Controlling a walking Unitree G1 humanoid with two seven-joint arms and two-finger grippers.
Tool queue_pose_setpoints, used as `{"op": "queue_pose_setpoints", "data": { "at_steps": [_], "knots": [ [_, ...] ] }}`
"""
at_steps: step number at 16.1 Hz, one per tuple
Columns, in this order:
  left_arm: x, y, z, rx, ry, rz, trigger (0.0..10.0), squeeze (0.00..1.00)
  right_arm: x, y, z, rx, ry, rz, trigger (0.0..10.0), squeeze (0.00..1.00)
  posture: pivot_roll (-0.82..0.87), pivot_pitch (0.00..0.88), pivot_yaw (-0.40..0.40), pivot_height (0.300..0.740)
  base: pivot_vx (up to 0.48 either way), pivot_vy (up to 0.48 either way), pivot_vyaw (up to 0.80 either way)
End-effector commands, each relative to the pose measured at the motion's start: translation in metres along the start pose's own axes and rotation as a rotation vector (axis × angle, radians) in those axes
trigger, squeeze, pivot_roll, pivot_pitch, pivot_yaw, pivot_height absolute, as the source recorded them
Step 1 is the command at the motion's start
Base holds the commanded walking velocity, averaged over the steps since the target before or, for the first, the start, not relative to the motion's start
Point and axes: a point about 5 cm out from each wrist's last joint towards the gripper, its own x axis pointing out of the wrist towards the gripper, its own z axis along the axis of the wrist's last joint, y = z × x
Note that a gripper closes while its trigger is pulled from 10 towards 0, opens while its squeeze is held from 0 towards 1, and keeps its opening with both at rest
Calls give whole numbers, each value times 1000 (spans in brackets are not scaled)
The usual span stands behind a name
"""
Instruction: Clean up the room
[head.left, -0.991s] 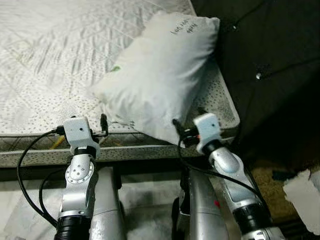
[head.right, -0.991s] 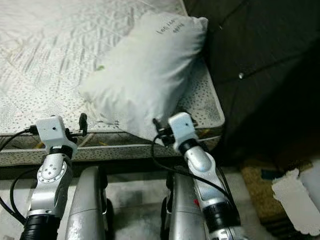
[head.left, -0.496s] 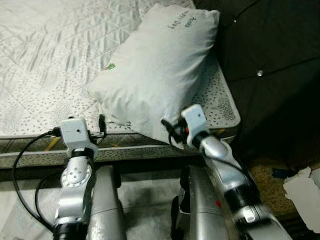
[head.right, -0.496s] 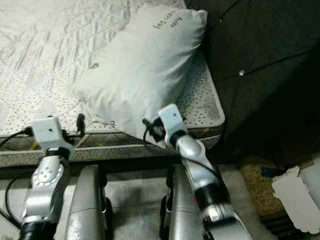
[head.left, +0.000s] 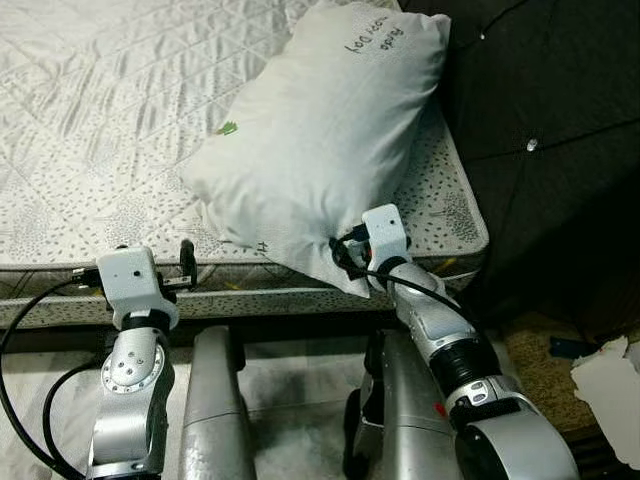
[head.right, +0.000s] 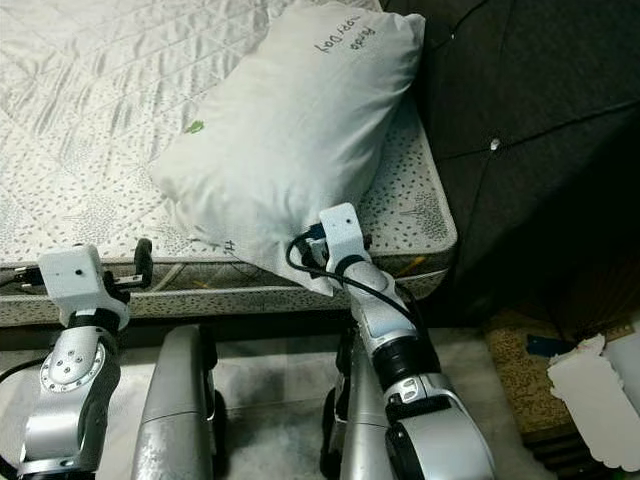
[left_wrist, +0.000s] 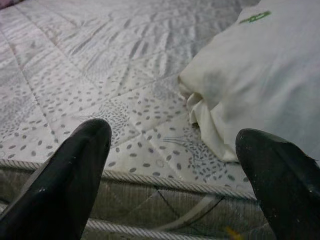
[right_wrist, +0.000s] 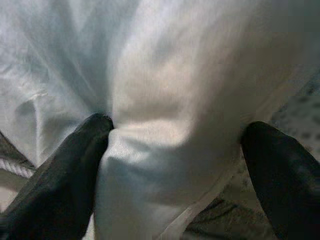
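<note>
One plump white pillow (head.left: 320, 130), quilted speckled mattress (head.left: 90, 120), right gripper (right_wrist: 175, 150) fingers (right_wrist: 75, 165) astride its corner

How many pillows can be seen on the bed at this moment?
1. The white pillow lies at the right side of the mattress, beside the dark headboard. Its near corner sits between the fingers of the right pincer. The pictures show no other pillow.

I saw a dark tufted headboard (head.left: 540, 120) beside the bed and torn white paper (head.left: 607, 385) on the floor.
</note>
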Motion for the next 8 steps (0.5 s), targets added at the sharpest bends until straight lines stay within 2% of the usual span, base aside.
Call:
{"op": "queue_pose_setpoints", "data": {
  "at_steps": [1,4,8],
  "knots": [
    [-3,-2,0,5,13,-16,10000,0,-2,3,-12,70,49,4,0,0,181,218,-20,538,0,0,0],
    [4,-8,2,1,16,-52,10000,0,1,12,-4,125,6,8,0,0,170,207,-9,538,0,0,0],
    [9,-15,1,-22,29,-91,10000,0,12,19,23,166,-76,-24,0,0,169,186,-19,538,0,0,0]
  ]
}}
